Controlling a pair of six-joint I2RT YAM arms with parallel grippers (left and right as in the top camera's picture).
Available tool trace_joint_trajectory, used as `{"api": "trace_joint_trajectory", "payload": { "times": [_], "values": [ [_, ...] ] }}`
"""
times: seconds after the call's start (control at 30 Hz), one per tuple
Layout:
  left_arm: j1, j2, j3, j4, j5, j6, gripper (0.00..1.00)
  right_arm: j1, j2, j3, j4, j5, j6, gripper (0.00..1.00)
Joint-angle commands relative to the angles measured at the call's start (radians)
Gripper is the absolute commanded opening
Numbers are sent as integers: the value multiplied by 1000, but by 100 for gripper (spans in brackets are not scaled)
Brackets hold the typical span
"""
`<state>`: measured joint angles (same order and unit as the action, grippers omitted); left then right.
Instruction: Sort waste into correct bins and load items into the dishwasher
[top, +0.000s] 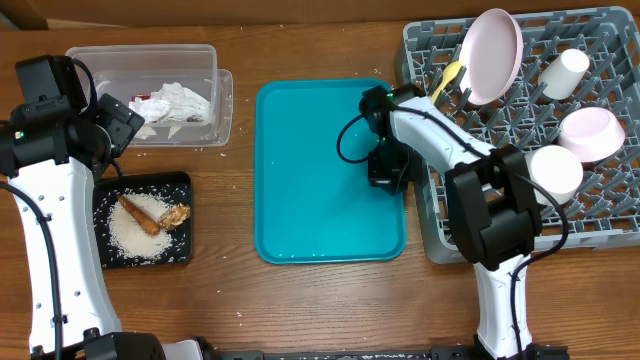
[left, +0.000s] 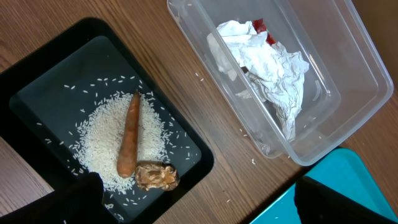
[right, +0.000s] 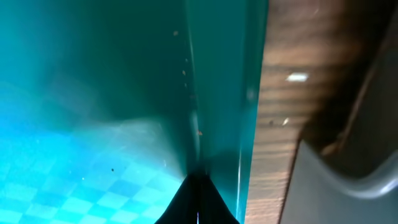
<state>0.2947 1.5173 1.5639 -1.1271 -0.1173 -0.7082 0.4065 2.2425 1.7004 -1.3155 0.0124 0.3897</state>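
The clear tub (top: 100, 60) holds the crumpled napkin (top: 178, 102) and the red wrapper (top: 140, 98). On the black tray (top: 186, 240) lie rice (top: 125, 238), the carrot stick (top: 138, 215) and the brown chunk (top: 178, 214). The grey dishwasher rack (top: 430, 235) carries the pink plate (top: 490, 55), yellow spoon (top: 450, 78), white cup (top: 565, 72), pink bowl (top: 590, 133) and whitish bowl (top: 553, 170). My left gripper (left: 199, 202) hangs wide open above the table between the black tray (left: 37, 93) and the tub (left: 348, 37). My right gripper (top: 385, 172) is shut and empty, low over the teal tray's right side.
The teal tray (top: 310, 180) lies bare in the middle, and a few specks dot its surface (right: 93, 93). Stray rice grains (left: 252, 161) lie on the wood beside the tub. The rack's grey edge (right: 348, 180) is close to the right of my right gripper.
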Motion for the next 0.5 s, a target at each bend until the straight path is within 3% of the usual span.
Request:
{"api": "trace_joint_trajectory", "payload": {
  "times": [0.0,0.23,0.47],
  "values": [
    [-1,6,2,2,-13,-18,100,-1,-13,43,10,56,-54,4],
    [-1,6,2,2,-13,-18,100,2,-45,142,-29,-53,-85,4],
    [-1,6,2,2,-13,-18,100,2,-175,333,-200,-66,-91,4]
  ]
}}
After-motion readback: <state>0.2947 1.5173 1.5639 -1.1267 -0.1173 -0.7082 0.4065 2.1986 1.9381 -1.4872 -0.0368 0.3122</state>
